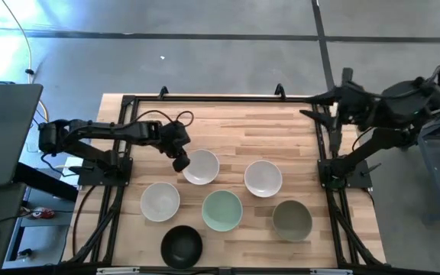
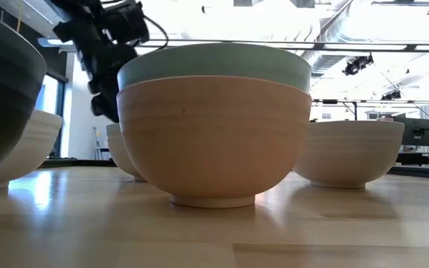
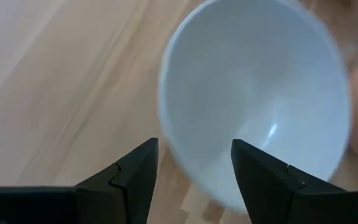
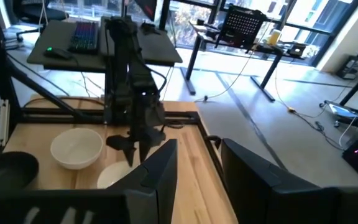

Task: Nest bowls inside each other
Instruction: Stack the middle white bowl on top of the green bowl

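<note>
1. Left gripper (image 1: pixel 181 162) hangs right at the rim of a white bowl (image 1: pixel 201 166), fingers spread, nothing pinched.
2. Mint green bowl (image 1: pixel 222 210) sits nested in a peach-orange bowl (image 2: pixel 213 141), just beside that white one.
3. Right gripper (image 4: pixel 197 168) is parked well away from it, fingers apart, empty.

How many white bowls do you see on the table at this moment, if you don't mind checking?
3. One white bowl lies by the left end effector, one near the table's left edge, one toward the right. None looks hidden.
</note>
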`<state>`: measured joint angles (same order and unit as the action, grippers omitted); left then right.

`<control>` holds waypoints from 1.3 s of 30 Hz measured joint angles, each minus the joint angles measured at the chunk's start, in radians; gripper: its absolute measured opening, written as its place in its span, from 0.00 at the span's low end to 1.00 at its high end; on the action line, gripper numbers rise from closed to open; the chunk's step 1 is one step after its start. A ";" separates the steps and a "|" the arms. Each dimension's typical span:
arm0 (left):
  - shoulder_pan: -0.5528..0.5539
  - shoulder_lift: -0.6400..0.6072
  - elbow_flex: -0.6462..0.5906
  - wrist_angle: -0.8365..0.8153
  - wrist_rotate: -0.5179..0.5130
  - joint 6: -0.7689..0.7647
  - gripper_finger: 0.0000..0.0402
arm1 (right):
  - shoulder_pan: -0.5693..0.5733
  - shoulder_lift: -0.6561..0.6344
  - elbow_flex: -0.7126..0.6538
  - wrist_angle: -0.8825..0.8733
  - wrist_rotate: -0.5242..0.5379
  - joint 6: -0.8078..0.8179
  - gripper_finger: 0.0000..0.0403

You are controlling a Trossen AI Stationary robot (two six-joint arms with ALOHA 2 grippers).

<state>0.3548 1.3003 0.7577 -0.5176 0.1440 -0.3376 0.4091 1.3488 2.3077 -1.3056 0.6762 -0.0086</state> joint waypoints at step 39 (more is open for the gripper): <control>0.066 0.292 0.239 -0.159 -0.017 0.113 0.01 | 0.000 -0.028 0.000 -0.101 0.009 0.061 0.24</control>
<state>0.4206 1.5921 0.9970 -0.6766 0.1275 -0.2241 0.4091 1.3205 2.3077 -1.4071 0.6849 0.0521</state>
